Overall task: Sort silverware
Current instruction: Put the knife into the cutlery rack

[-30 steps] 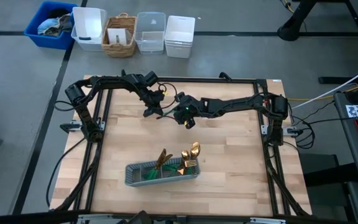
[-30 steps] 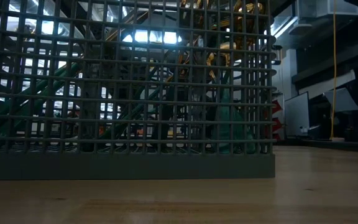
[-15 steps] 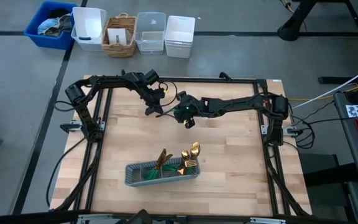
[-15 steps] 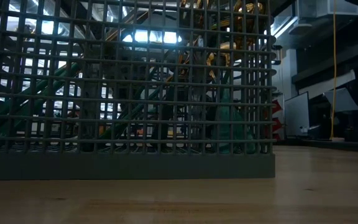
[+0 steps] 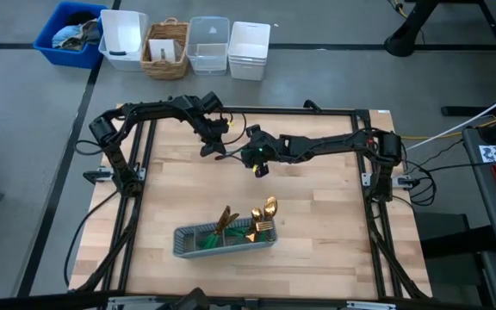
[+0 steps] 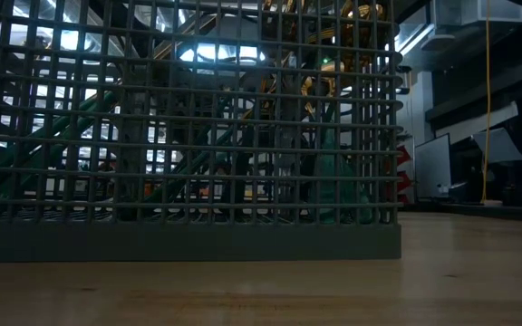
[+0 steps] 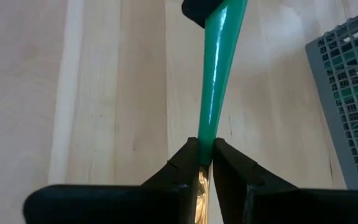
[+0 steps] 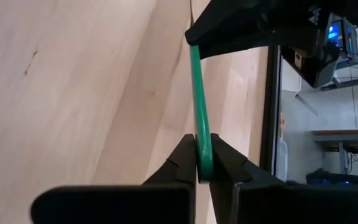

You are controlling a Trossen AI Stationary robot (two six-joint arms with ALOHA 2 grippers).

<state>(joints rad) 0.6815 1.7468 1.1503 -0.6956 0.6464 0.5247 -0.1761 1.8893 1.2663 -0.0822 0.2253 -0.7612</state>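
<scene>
One piece of silverware with a slim teal handle is held in the air between both grippers, over the far middle of the table. My left gripper is shut on it from the left, my right gripper from the right. Its gold head shows only as a glint between my left fingers. Other silverware stands leaning in the grey mesh tray near the table's near edge, gold heads up. In the low view the tray's mesh wall fills the picture, with teal handles behind it. My left gripper pinches the piece between its two fingers where the teal handle narrows toward the gold head; the handle runs on past the fingertips, lifted clear. My right gripper pinches the handle between its two fingers, near its free end, with the piece clear of the table.
Bins and a woven basket stand on the floor beyond the far edge. A black frame runs around the wooden table. Bare wood lies between the grippers and the tray and to its right.
My left arm's wrist has edged slightly toward the far edge. Both grippers have stayed shut on the piece at about the same spot.
</scene>
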